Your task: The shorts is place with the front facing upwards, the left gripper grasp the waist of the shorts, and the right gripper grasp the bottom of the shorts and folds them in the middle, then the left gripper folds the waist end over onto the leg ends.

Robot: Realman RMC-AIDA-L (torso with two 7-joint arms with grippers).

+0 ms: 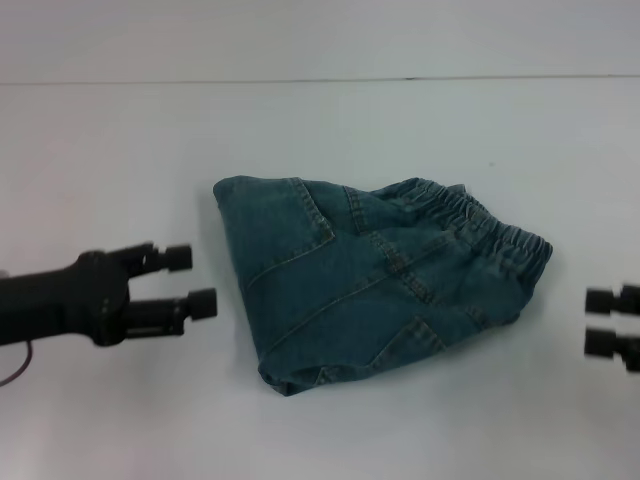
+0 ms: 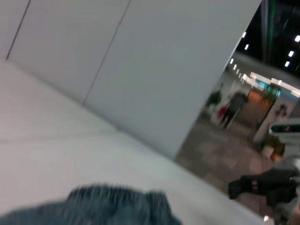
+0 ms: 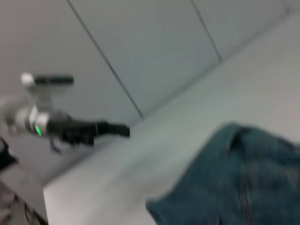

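The blue denim shorts (image 1: 370, 280) lie in a folded bundle at the middle of the white table (image 1: 120, 140). Their elastic waistband (image 1: 490, 235) shows along the right side. My left gripper (image 1: 192, 280) hovers just left of the shorts, open, with nothing between its fingers. At the right edge of the head view, my right gripper (image 1: 603, 320) is open and empty, a short gap from the waistband. The left wrist view shows the shorts (image 2: 117, 206) and, farther off, the right gripper (image 2: 253, 185). In the right wrist view I see the shorts (image 3: 239, 187) and the left arm (image 3: 89, 131) beyond them.
A white wall (image 1: 320, 40) rises behind the table's far edge. Bare tabletop surrounds the shorts on all sides.
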